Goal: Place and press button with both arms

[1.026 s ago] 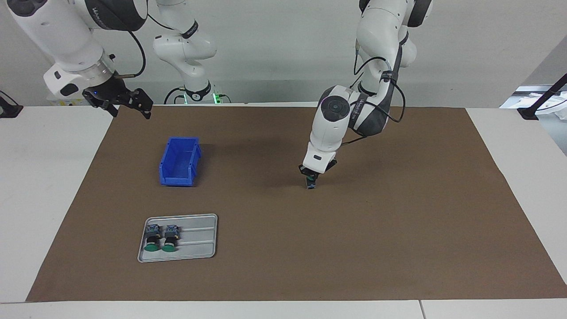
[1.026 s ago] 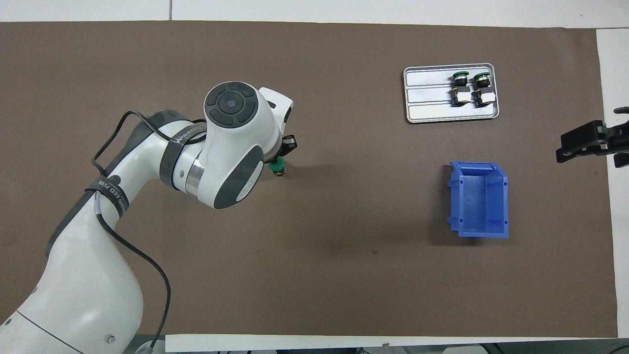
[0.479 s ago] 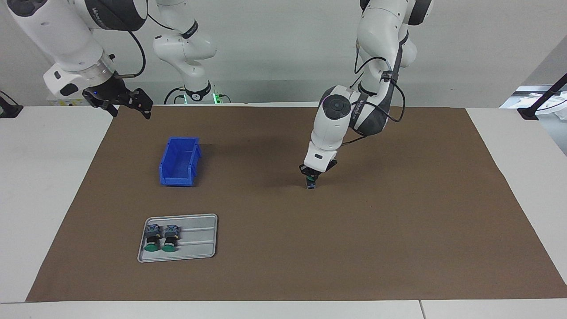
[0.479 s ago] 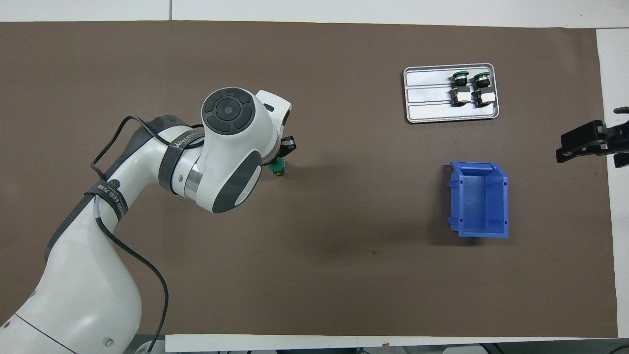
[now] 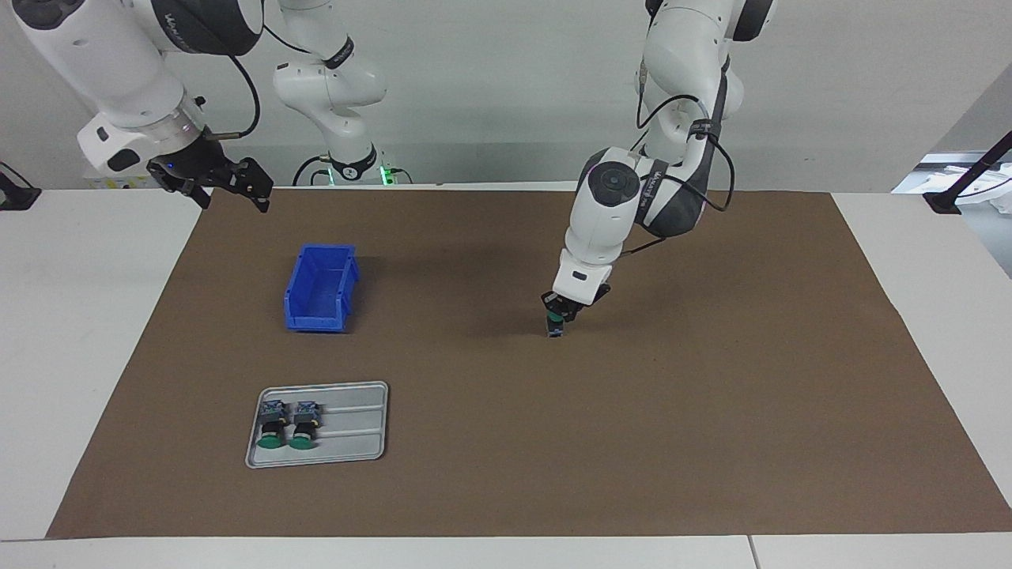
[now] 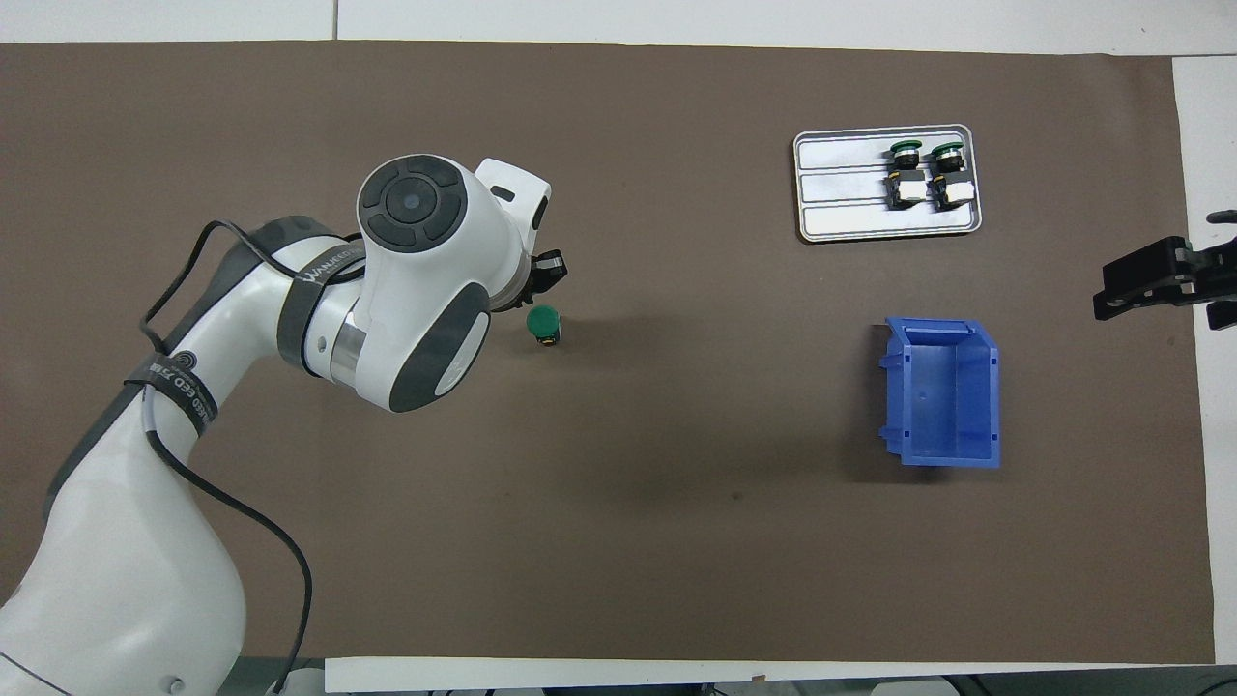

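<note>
Set upright on the worktop (image 5: 79, 356), cap up for pressing, button (image 5: 556, 329) just under left jaws, state untellable; right jaws apart, waiting.

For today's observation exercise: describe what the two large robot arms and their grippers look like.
Both arms are glossy white with rounded dark-grey joint covers. The left arm carries a black cable strapped on by lettered black bands. The left gripper and right gripper are black.

Open brown mat (image 5: 711, 411) all round the upright button (image 6: 544, 323); left gripper (image 5: 563, 310) crowds just over it. Blue bin (image 5: 320, 288) and tray (image 5: 348, 450) sit well apart.
</note>
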You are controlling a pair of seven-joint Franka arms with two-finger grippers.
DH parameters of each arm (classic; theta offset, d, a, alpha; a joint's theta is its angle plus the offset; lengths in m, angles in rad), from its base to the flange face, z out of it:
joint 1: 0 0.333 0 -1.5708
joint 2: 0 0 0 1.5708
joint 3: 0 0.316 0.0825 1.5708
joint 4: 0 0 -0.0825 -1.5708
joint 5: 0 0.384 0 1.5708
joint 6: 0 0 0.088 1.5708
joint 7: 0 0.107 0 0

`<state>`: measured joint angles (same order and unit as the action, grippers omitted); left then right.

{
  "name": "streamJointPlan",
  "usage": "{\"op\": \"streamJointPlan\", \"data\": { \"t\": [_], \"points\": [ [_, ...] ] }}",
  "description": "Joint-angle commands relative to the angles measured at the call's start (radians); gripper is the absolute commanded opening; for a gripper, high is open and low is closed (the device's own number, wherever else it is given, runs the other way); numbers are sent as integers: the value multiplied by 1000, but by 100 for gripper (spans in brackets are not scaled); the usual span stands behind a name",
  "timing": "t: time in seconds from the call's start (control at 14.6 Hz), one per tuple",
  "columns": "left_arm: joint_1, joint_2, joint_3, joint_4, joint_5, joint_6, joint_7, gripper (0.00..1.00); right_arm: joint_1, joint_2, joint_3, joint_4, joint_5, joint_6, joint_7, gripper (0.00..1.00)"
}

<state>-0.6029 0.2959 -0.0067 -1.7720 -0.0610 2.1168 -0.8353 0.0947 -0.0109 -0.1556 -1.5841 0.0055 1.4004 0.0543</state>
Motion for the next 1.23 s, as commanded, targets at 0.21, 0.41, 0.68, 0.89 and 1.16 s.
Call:
{"op": "streamJointPlan", "data": {
  "t": [0.21,0.41,0.68,0.89,1.16],
  "points": [
    [93,-66,10,19,13,-121,88,94,-7,-21,4,-27,-4,14,-13,99],
    [172,-98,10,19,20,-193,198,100,-7,-21,4,-27,-4,14,-13,99],
    [310,-150,10,19,21,-303,440,100,-7,-21,4,-27,-4,14,-13,99],
    [399,-193,10,19,23,-371,554,100,-7,-21,4,-27,-4,12,-13,99],
    [468,-239,11,66,24,-490,616,100,-7,-18,4,-22,-4,26,-11,99]
  ]
}}
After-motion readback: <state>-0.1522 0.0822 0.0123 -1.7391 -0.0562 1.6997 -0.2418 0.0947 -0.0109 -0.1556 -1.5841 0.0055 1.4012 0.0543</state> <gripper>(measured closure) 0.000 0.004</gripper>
